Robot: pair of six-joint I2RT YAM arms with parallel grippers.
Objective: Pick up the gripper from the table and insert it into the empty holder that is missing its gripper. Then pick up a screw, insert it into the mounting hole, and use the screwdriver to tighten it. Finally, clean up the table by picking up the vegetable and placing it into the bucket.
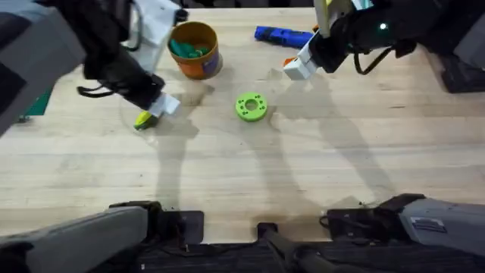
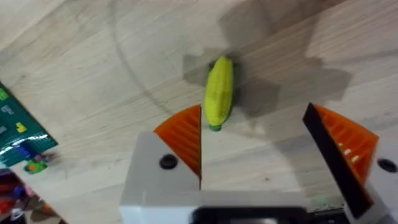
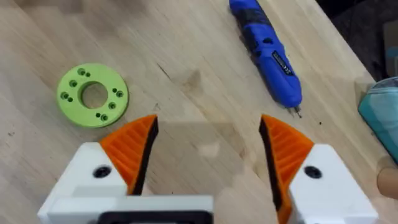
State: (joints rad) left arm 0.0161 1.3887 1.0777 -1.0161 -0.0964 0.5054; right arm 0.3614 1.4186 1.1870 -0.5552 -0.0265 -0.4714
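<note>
Overhead, the left gripper (image 1: 158, 108) hangs low over the pale wooden tabletop (image 1: 303, 174) with its jaws spread wide and holding nothing, the small yellow toy vegetable with a green end (image 1: 144, 120) lying just ahead of them, nearer one orange pad than the other. Beyond those jaws stands the small round orange bucket with a lighter rim (image 1: 195, 50), teal pieces inside, and between the two arms lies a flat green plastic ring with holes (image 1: 251, 106). Farther right, the right gripper (image 1: 301, 68) hovers with jaws likewise parted and empty, the slim bright blue pen-like screwdriver (image 1: 283, 35) resting on the wood just past them.
</note>
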